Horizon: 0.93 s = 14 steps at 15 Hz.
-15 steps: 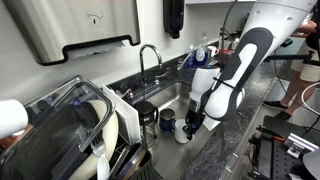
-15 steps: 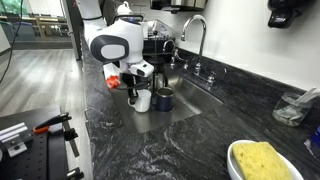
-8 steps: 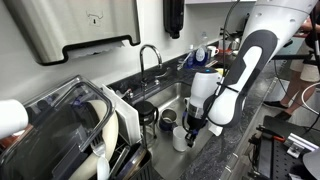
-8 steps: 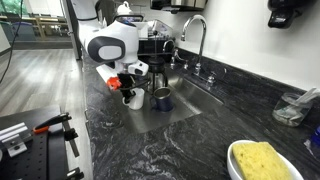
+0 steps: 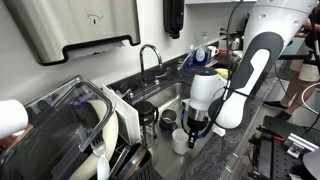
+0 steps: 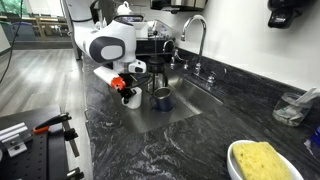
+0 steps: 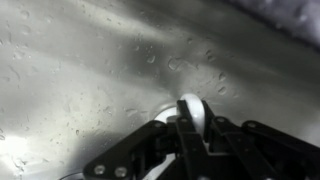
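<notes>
The white cup [image 6: 132,97] is small and plain, with a smooth matte wall. It stands upright in the sink, its mouth facing up. In the wrist view only a rounded white piece of the cup [image 7: 192,110] shows, pinched between the black fingers [image 7: 160,140]. The gripper is clamped on the cup's handle, with the jaws drawn close together around it.

In both exterior views the cup sits at the near edge of the steel sink [image 6: 190,105], where the basin meets the dark speckled tabletop [image 6: 170,150]. In an exterior view the cup [image 5: 180,141] stands just beside the gripper's fingers.

There is one white cup in the sink. One dark metal cup [image 6: 162,99] stands upright in the sink, just beside the white one. One curved faucet [image 5: 148,58] rises behind the basin. One white bowl [image 6: 240,155] with a yellow sponge [image 6: 262,160] in it stands well apart on the tabletop.
</notes>
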{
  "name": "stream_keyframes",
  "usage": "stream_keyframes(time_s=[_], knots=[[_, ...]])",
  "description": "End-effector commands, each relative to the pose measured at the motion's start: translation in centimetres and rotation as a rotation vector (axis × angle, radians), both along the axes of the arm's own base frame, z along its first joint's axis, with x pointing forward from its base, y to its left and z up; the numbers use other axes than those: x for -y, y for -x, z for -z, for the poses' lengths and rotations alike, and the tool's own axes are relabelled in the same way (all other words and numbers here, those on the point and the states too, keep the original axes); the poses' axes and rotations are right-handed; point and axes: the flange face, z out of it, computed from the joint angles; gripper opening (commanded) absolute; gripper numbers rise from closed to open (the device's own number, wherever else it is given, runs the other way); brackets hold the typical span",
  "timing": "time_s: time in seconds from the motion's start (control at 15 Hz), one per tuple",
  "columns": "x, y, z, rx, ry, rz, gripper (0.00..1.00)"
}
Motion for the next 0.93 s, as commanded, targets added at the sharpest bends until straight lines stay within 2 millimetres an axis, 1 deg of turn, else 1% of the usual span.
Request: stream_keyframes(time_s=[0.0, 0.07, 0.27, 0.47, 0.53, 0.6, 0.73, 0.87], knots=[[0.2, 0.4, 0.3, 0.010, 0.010, -0.044, 0.45], [0.2, 0.5, 0.3, 0.009, 0.011, -0.044, 0.53], [0.4, 0.6, 0.3, 0.011, 0.015, -0.032, 0.73], [1.3, 0.8, 0.1, 0.020, 0.044, 0.046, 0.95], [1.8, 0.1, -0.9, 0.023, 0.056, 0.083, 0.98], [2.2, -0.1, -1.2, 0.004, 0.077, 0.124, 1.00], [2.9, -0.6, -1.8, 0.012, 0.086, 0.180, 1.00], [2.8, -0.7, -2.3, -0.007, 0.088, 0.193, 1.00]])
